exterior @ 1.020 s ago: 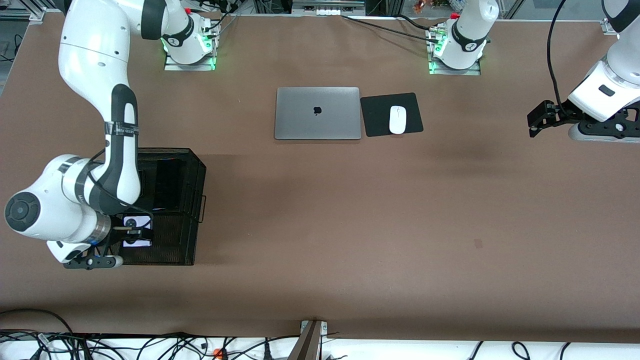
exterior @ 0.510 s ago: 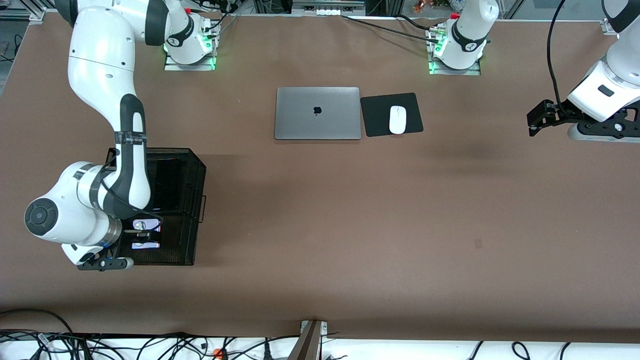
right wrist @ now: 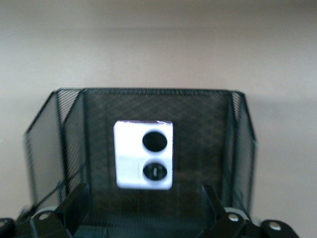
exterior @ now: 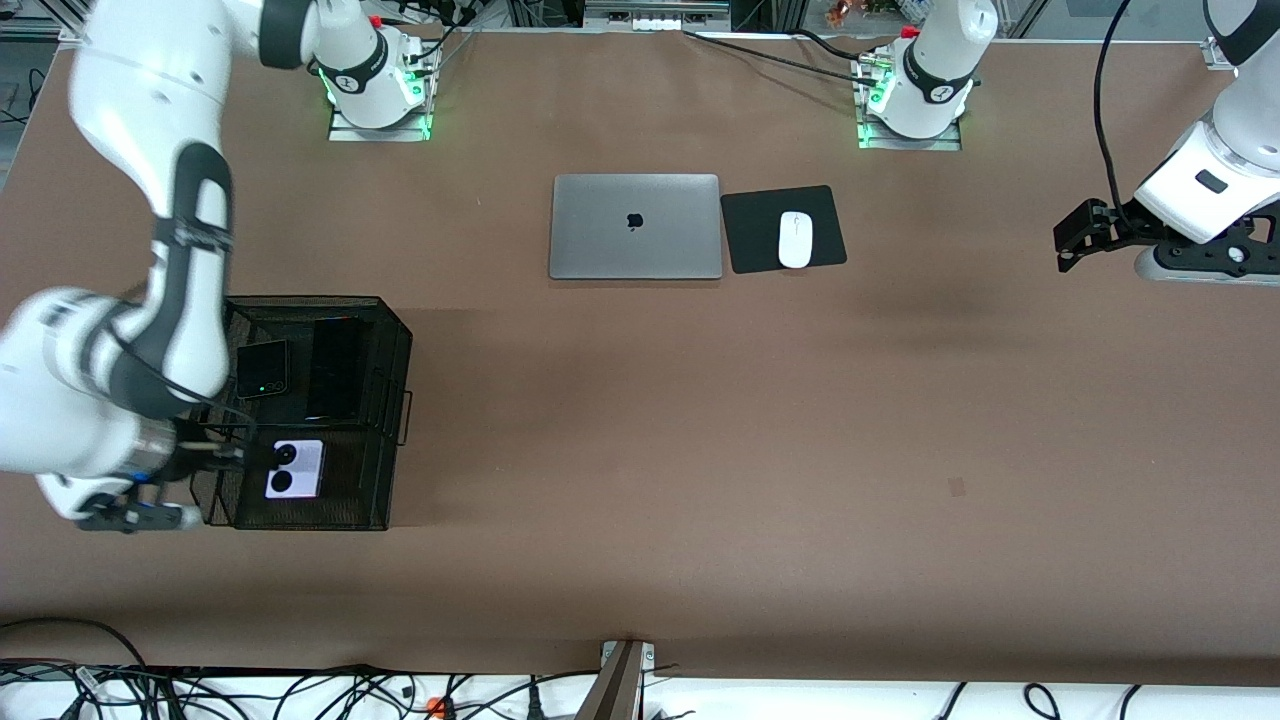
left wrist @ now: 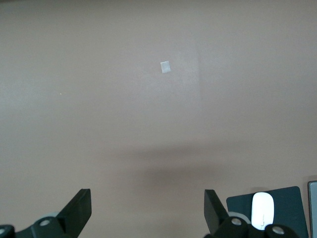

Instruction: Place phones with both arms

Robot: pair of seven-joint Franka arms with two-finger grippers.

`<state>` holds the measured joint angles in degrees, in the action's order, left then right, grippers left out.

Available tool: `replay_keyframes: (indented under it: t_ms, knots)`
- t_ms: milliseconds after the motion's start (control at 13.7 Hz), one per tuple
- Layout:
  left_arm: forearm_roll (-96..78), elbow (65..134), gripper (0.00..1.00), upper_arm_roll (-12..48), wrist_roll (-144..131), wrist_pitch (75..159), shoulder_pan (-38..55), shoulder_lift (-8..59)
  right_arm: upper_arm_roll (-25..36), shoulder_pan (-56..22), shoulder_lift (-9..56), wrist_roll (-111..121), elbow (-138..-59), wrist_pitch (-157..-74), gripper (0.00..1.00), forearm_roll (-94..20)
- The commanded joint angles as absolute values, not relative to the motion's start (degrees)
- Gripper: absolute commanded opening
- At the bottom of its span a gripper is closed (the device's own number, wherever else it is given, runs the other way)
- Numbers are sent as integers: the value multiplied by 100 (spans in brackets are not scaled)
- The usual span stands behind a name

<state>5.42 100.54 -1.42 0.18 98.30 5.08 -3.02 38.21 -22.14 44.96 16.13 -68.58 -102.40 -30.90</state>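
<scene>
The lavender-white phone (exterior: 293,468) with two black circles lies flat in the nearer compartment of the black mesh basket (exterior: 398,335). The small black flip phone (exterior: 262,368) and the long slim black slab (exterior: 335,368) lie in the farther compartment. My right gripper (exterior: 222,455) is open and empty at the basket's edge toward the right arm's end. In the right wrist view the gripper (right wrist: 143,203) is spread wide, apart from the phone (right wrist: 143,154) inside the basket (right wrist: 242,148). My left gripper (exterior: 1064,250) waits open and empty over the table at the left arm's end, and it also shows in the left wrist view (left wrist: 147,208).
A closed grey laptop (exterior: 635,227) lies near the arms' bases at mid table. Beside it a white mouse (exterior: 795,239) sits on a black pad (exterior: 760,235). The mouse (left wrist: 262,210) also shows in the left wrist view. Cables run along the table's nearest edge.
My right gripper has let go of the lavender phone and drawn back out of the basket toward the right arm's end. The phone now lies flat in the basket. The left arm has not moved.
</scene>
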Motion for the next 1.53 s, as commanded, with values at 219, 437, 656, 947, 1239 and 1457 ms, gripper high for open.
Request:
replay_keyframes:
  t_ms: [219,437,656,947,1239,1457]
  knots:
    - [448,9984,100,-167,79,9721,519,-334,4050,-2933,3026,1565,-7864,-9712,100,-2093]
    - [448,9984,100,-158,79,9712,519,-334,4368,-3340,2323,1477,-8506,-9703,100,-1795]
    - [448,9984,100,-158,70,9721,519,-334,3887,-3270,1365,802,-9165,-9738,100,-873]
    - [448,9984,100,-158,79,9712,519,-334,2221,-1913,572,282,-9378,-9441,100,-116]
    - [448,9984,100,-158,79,9712,519,-334,503,-100,203,237,-9334,-9150,100,70]
    - [448,9984,100,-158,79,9712,519,-334,106,395,132,237,-9334,-9123,100,70]
